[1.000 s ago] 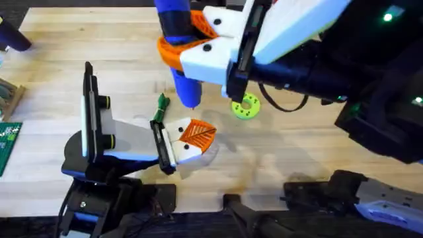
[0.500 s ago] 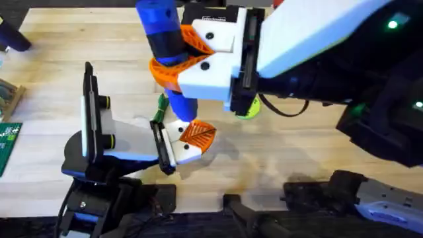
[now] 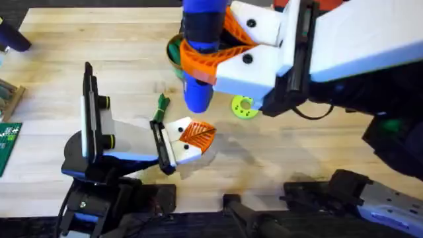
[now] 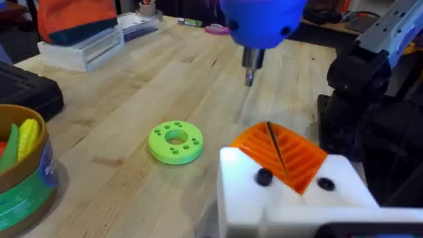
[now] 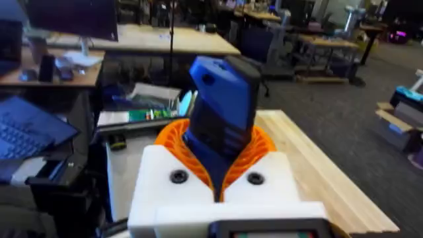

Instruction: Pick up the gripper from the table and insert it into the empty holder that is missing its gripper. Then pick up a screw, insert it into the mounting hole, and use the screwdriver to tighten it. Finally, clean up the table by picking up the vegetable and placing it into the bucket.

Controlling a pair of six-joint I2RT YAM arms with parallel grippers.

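Note:
My right gripper [image 3: 206, 58] hangs high over the table [image 3: 119, 53], shut on the blue screwdriver [image 3: 200, 46], whose body sits between the orange pads [image 5: 261, 149]. The screwdriver's metal bit [image 4: 250, 68] points down above the wood. My left gripper [image 3: 193, 137] rests low near the table's middle, its orange pads [image 4: 291, 155] pressed together on nothing. Just beyond it lies the dark green vegetable [image 3: 160, 106]. The bucket [image 4: 26, 175], with toy produce inside, stands behind the screwdriver, and only its rim [image 3: 172, 51] peeks out. The loose gripper, holder and screw are out of view.
A lime-green disc with holes [image 3: 244, 107] lies right of the vegetable, also seen as the disc [image 4: 175, 141]. A black case [image 4: 26, 92] and a clear plastic box [image 4: 82, 49] stand beyond the bucket. A green circuit board [image 3: 6, 142] sits at the left edge.
The right arm swung the screwdriver left, then back right and toward the table's far side. The left arm, vegetable and disc have not moved.

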